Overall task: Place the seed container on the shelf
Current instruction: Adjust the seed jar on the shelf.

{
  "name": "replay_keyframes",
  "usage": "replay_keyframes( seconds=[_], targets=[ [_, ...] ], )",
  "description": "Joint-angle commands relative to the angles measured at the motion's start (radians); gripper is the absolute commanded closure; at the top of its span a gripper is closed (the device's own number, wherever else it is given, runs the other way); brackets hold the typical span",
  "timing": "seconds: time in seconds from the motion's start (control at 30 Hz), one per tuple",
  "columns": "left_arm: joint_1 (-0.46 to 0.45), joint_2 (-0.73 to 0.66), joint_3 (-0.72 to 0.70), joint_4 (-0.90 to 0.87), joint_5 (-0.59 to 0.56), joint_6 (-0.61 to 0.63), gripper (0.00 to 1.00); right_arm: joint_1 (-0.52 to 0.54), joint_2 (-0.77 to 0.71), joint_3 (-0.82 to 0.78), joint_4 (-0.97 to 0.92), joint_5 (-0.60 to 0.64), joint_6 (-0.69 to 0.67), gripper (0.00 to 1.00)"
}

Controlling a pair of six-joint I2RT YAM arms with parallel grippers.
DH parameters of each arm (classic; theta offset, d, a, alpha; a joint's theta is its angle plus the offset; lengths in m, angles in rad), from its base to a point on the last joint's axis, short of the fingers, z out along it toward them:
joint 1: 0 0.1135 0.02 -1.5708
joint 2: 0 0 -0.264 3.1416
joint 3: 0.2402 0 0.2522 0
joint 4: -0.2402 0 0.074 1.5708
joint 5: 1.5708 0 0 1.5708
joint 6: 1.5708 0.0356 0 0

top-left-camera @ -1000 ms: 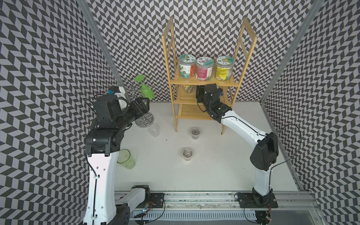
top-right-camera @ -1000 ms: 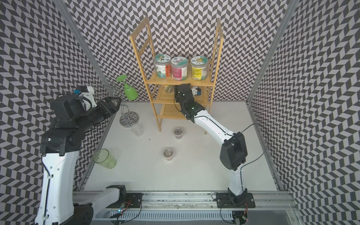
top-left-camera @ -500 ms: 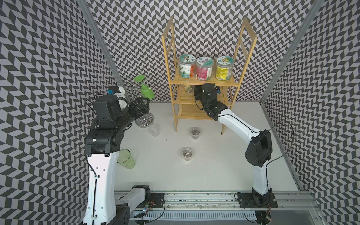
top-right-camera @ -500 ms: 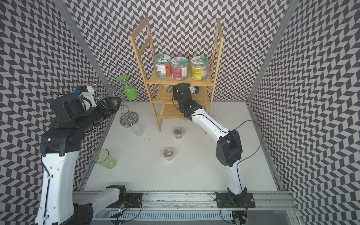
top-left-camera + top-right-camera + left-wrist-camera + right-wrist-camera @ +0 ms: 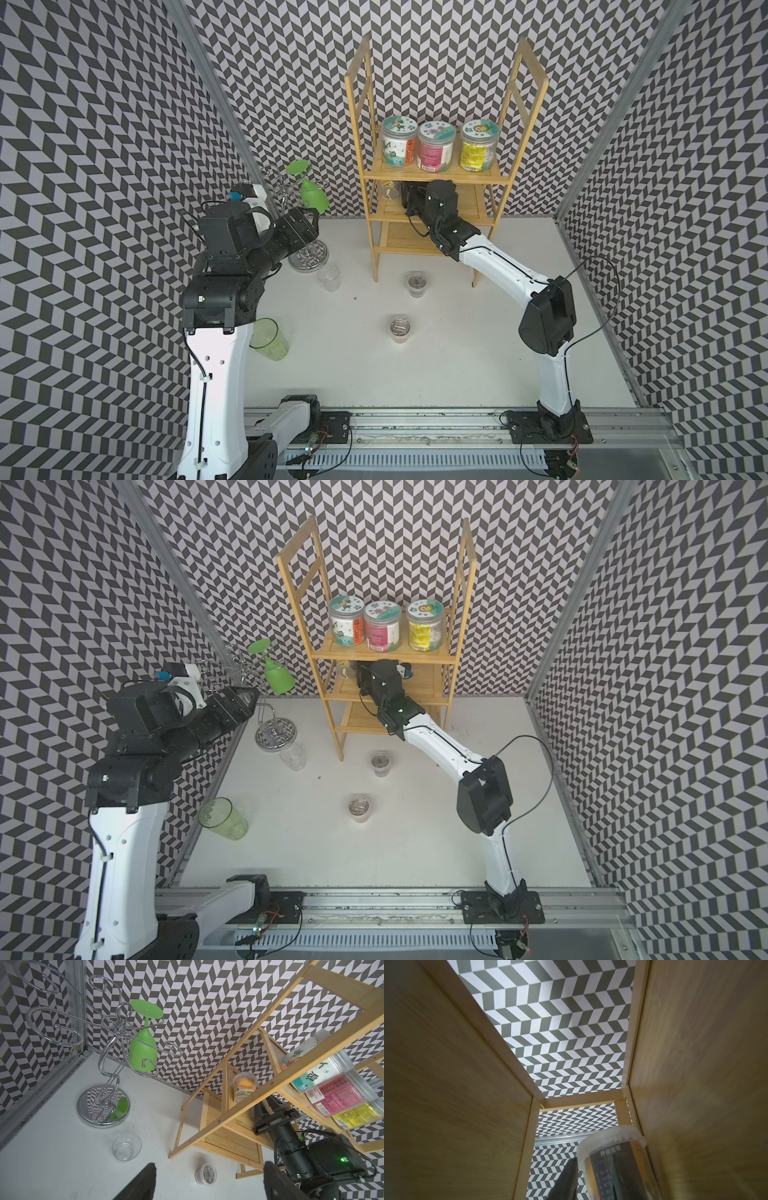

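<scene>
In both top views the right hand (image 5: 404, 198) reaches into the shelf (image 5: 432, 178) under its top tier, the seed container (image 5: 388, 192) half hidden there; the left hand (image 5: 308, 222) hangs near the chrome stand (image 5: 309, 258). The left wrist view shows its own fingers (image 5: 143, 1180) spread, empty. The right wrist view shows fingers (image 5: 566, 1178) part open against the container between two tiers.

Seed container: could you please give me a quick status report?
Right pincer part open against seed container, at shelf middle tier. Left pincer open, empty, by glass stand. Nothing seen blocking.
</scene>
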Motion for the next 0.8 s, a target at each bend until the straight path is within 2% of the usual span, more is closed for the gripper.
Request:
replay_keyframes(
  seconds=[0.0, 0.17, 0.47, 0.77],
  targets=[
    [-0.003, -0.021, 0.013, 0.018, -0.010, 0.014, 0.18, 0.010, -0.015, -0.045, -0.015, -0.030, 0.012, 0.68],
    [-0.003, -0.025, 0.007, 0.018, -0.006, 0.011, 0.18, 0.010, -0.035, -0.058, -0.038, -0.036, 0.010, 0.62],
    [-0.003, -0.028, 0.005, 0.019, -0.003, 0.009, 0.18, 0.010, -0.070, -0.033, -0.194, -0.031, -0.043, 0.40],
    [-0.003, -0.036, 0.000, 0.018, -0.001, 0.009, 0.17, 0.021, -0.071, -0.043, -0.206, -0.043, -0.047, 0.37]
  ],
)
